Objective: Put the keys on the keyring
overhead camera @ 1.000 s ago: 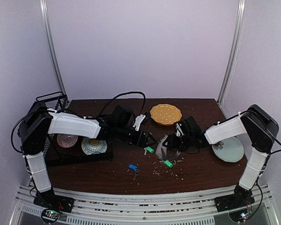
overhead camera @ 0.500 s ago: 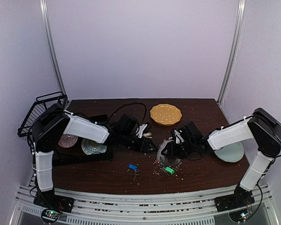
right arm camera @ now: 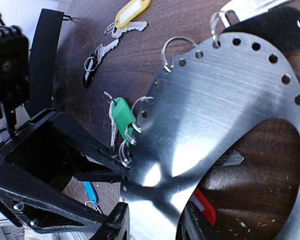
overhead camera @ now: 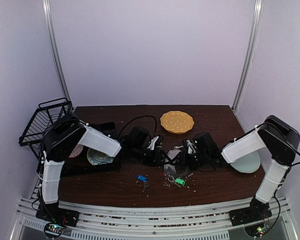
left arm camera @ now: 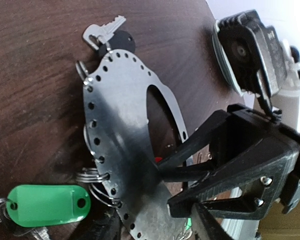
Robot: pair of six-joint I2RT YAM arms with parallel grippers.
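Note:
The keyring (overhead camera: 170, 168) is a flat grey metal ring with holes along its rim, lying low over the table between both grippers; it also shows in the left wrist view (left arm camera: 120, 130) and the right wrist view (right arm camera: 225, 100). My right gripper (right arm camera: 152, 227) is shut across its band. My left gripper (left arm camera: 157, 230) straddles the band with its jaws apart. A green-tagged key (left arm camera: 45, 204) hangs from the rim by split rings. A black-tagged key (left arm camera: 121, 40) lies at the far rim. A red tag (right arm camera: 205, 207) lies under the ring. Yellow-tagged (right arm camera: 132, 11) and blue-tagged (overhead camera: 141, 178) keys lie loose.
An orange dotted plate (overhead camera: 177, 121) sits at the back. A black tray (overhead camera: 80, 167) with two patterned plates is at the left, and a wire basket (overhead camera: 42, 120) stands beyond it. A pale plate (overhead camera: 245, 162) lies at the right. Crumbs (overhead camera: 186, 187) are scattered near the front.
Both grippers have moved together and toward the front. The keyring, held low before, still sits low. The left gripper has closed in on it.

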